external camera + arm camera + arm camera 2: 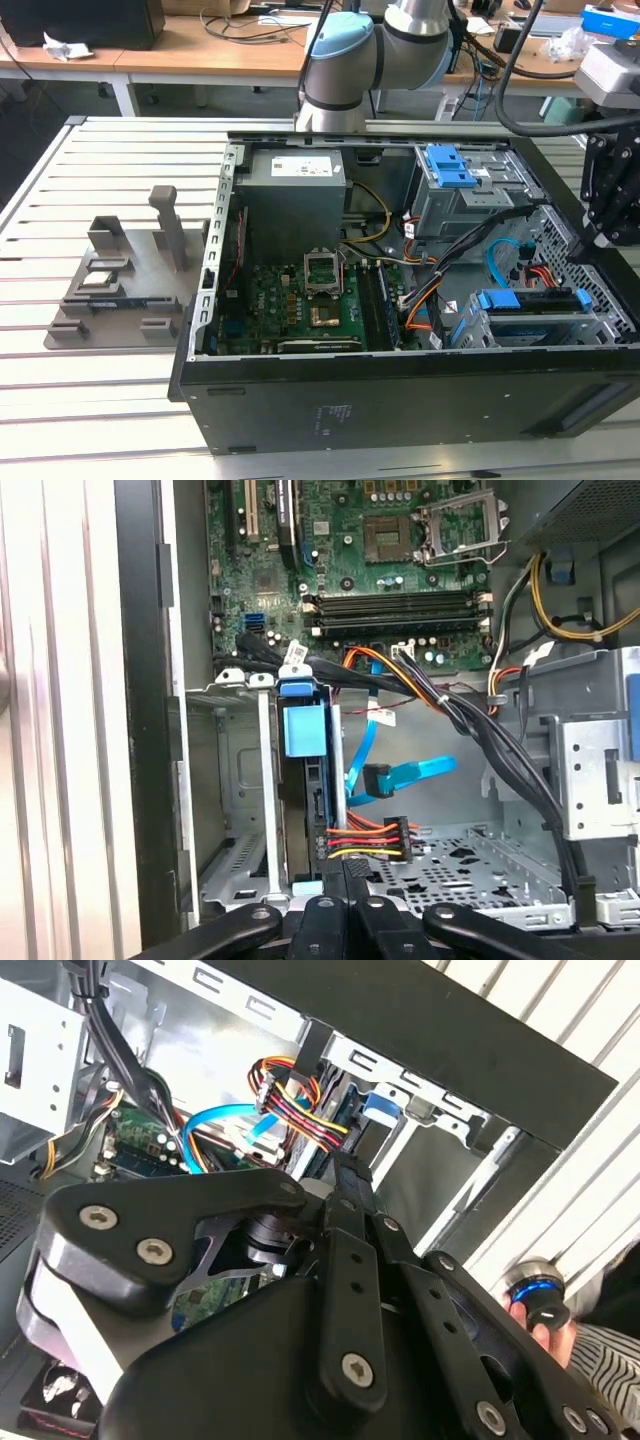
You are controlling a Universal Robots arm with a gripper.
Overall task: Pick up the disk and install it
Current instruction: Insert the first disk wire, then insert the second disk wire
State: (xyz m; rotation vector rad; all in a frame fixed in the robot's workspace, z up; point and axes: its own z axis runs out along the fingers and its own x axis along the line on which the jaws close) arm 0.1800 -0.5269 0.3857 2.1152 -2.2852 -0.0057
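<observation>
The disk (530,301), with its bright blue carrier frame, sits on edge in the drive cage at the case's front corner, on the exterior view's right. In the first wrist view the disk (305,742) stands in its slot between the cage's metal rails. My black gripper (577,252) hangs over the case just behind the cage. Its fingers lie pressed together, and the gripper (347,875) ends right at the disk's rear end by the power plug. In the second wrist view the gripper (345,1172) points at the blue carrier (380,1106). Nothing is held between the fingers.
The open case (400,400) lies on a slatted table (60,400). Inside are the motherboard (300,300), a grey power supply (297,200), an upper bay with blue latches (448,166) and loose cables (400,780). A grey fixture (125,280) stands at the left. A hand (545,1325) holds a blue-ringed knob.
</observation>
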